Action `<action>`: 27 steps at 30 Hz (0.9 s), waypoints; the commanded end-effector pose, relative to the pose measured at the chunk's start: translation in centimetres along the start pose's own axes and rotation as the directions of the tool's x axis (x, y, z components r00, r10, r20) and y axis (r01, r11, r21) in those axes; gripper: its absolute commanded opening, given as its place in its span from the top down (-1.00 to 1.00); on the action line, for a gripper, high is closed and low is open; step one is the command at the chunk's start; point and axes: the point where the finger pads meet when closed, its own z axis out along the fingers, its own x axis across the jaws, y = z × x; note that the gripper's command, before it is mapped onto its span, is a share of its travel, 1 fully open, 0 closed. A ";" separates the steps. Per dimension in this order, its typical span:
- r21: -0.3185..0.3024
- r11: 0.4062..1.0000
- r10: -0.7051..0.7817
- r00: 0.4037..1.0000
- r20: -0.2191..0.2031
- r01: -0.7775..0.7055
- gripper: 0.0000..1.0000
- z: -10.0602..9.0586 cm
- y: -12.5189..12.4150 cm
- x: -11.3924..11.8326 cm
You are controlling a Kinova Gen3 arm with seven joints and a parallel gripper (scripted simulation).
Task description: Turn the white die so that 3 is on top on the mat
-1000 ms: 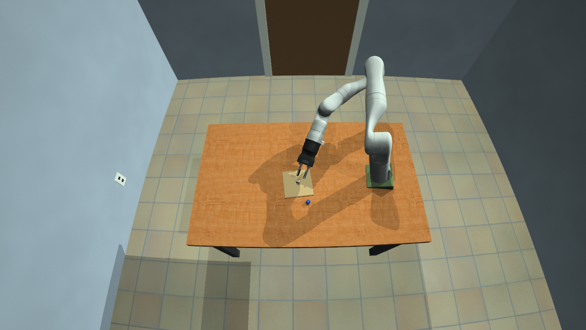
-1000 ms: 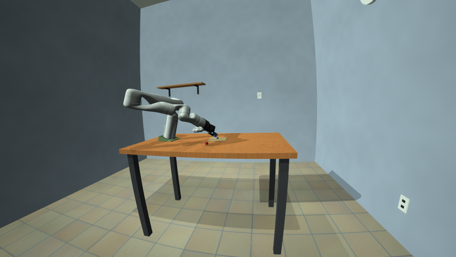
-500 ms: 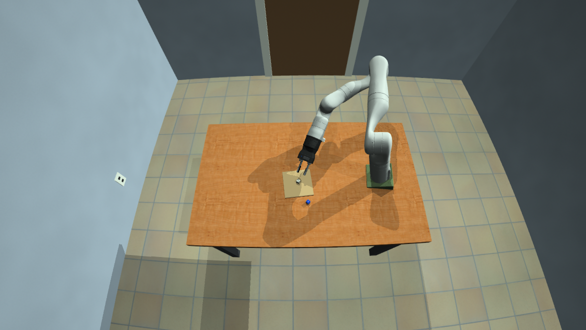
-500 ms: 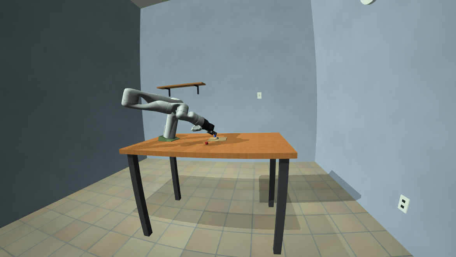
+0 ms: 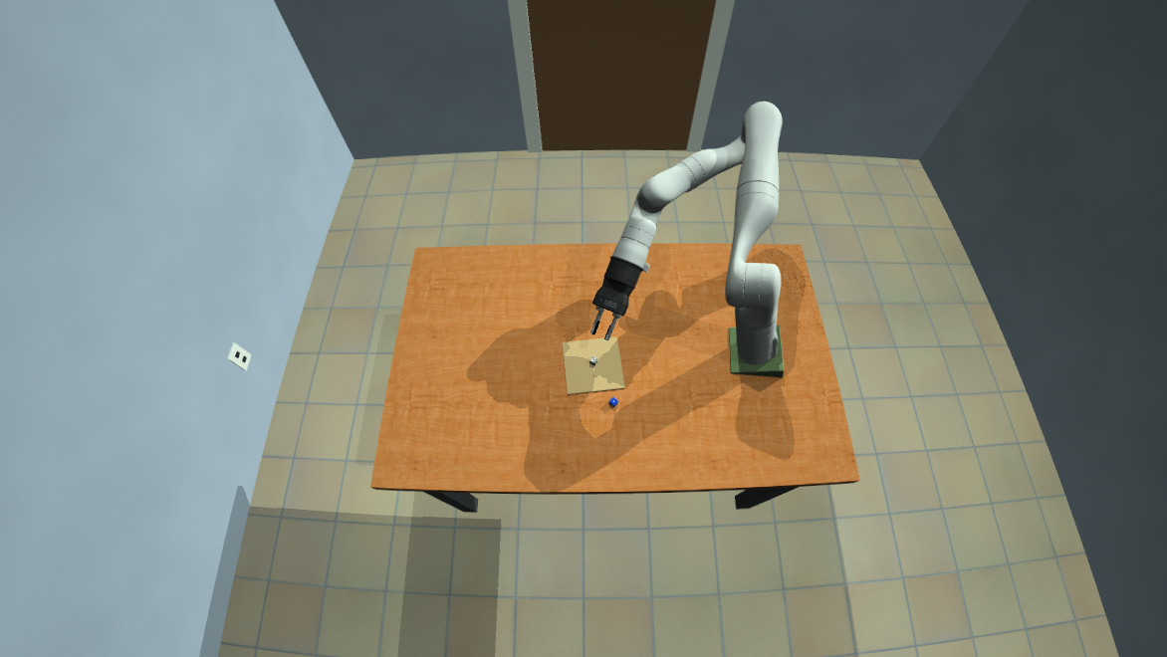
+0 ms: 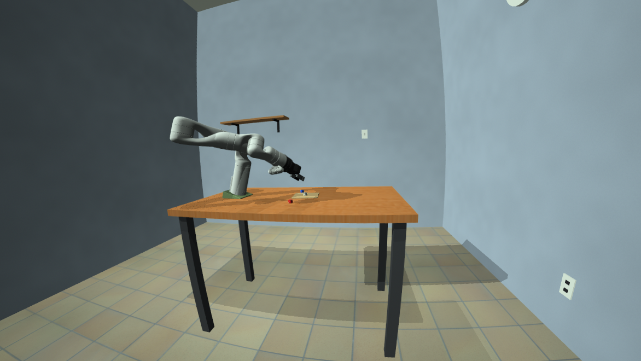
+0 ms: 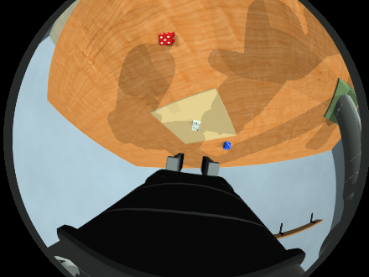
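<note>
The white die (image 5: 593,359) (image 6: 304,193) (image 7: 196,125) lies on the tan mat (image 5: 603,379) (image 6: 312,196) (image 7: 190,107), near the mat's middle. It is too small for me to read its top face. My gripper (image 5: 600,333) (image 6: 300,178) (image 7: 192,161) hangs in the air above the mat's far edge, tilted down toward the die. Its fingers stand apart with nothing between them. The blue die (image 5: 612,402) (image 6: 302,190) (image 7: 227,145) sits on the table just off the mat. The red die (image 6: 290,201) (image 7: 167,39) sits on the table farther from the mat.
The mat lies flat on the wooden table (image 5: 490,440) (image 6: 359,206). The arm's base (image 5: 755,358) (image 6: 237,193) stands on a green plate at one side of the table. A wall shelf (image 6: 254,120) hangs behind the arm.
</note>
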 end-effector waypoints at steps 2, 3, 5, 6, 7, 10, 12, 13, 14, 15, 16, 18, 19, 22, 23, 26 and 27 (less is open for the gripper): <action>0.011 1.000 -0.004 1.000 0.005 0.004 -0.27 -0.4 0.2 -0.1; 0.011 1.000 -0.004 1.000 0.005 0.004 -0.27 -0.5 0.2 -0.1; 0.011 1.000 -0.004 1.000 0.005 0.004 -0.27 -0.5 0.2 -0.1; 0.011 1.000 -0.004 1.000 0.005 0.004 -0.27 -0.5 0.2 -0.1; 0.012 1.000 -0.004 1.000 0.005 0.004 -0.27 -0.5 0.2 -0.1; 0.014 1.000 -0.004 1.000 0.005 0.004 -0.27 -0.5 0.2 -0.2; 0.021 1.000 -0.004 1.000 0.005 0.004 -0.27 -0.6 0.3 -0.2; 0.026 1.000 -0.004 1.000 0.004 0.004 -0.27 -0.6 0.3 -0.3; 0.033 0.999 -0.004 1.000 0.004 0.004 -0.27 -0.7 0.3 -0.4; 0.042 0.999 -0.004 1.000 0.004 0.003 -0.27 -0.8 0.3 -0.5; 0.052 0.999 -0.003 1.000 0.003 0.003 -0.27 -1.0 0.3 -0.6; 0.078 0.997 -0.003 1.000 0.002 0.003 -0.27 -1.3 0.4 -0.8; 0.094 0.996 -0.003 1.000 0.001 0.003 -0.27 -1.4 0.4 -1.0; 0.151 0.988 -0.002 1.000 -0.001 0.003 -0.27 -2.0 0.7 -1.6; 0.174 0.985 -0.002 1.000 -0.001 0.002 -0.27 -2.2 0.8 -1.8; 0.223 0.975 -0.002 1.000 -0.003 0.002 -0.27 -2.6 1.2 -2.2; 0.223 0.975 -0.002 1.000 -0.003 0.002 -0.27 -2.6 1.2 -2.2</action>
